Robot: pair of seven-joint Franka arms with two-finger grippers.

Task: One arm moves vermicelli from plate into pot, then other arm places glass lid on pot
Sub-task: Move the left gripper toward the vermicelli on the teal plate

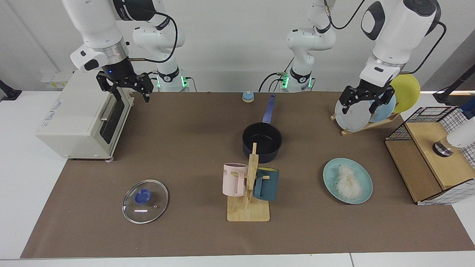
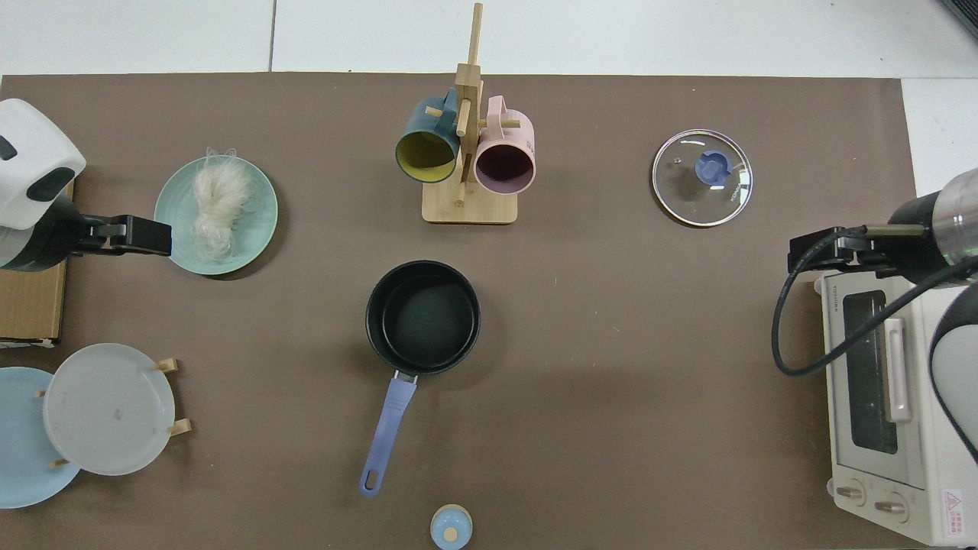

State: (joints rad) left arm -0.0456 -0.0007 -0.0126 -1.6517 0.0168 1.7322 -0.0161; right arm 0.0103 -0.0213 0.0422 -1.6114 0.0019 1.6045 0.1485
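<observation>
The vermicelli [image 1: 348, 180] lies as a whitish tangle on the teal plate [image 1: 365, 189] at the front right of the facing view; in the top view the vermicelli [image 2: 218, 200] and plate [image 2: 256, 229] sit at the left. The dark pot [image 1: 262, 140] with its blue handle stands empty mid-table. The glass lid [image 1: 145, 201] lies flat at the front left. My left gripper [image 1: 358, 109] hangs open and empty, high behind the plate, in front of the plate rack. My right gripper [image 1: 128, 92] hangs open and empty above the toaster oven's corner, a little behind the lid.
A wooden mug stand [image 1: 248, 213] with a pink and a teal mug stands just in front of the pot. A toaster oven [image 1: 78, 122] sits at the left. A rack of plates [image 1: 365, 111] and a wire-and-wood shelf [image 1: 434, 159] are at the right. A small bell [image 1: 248, 96] rests behind the pot.
</observation>
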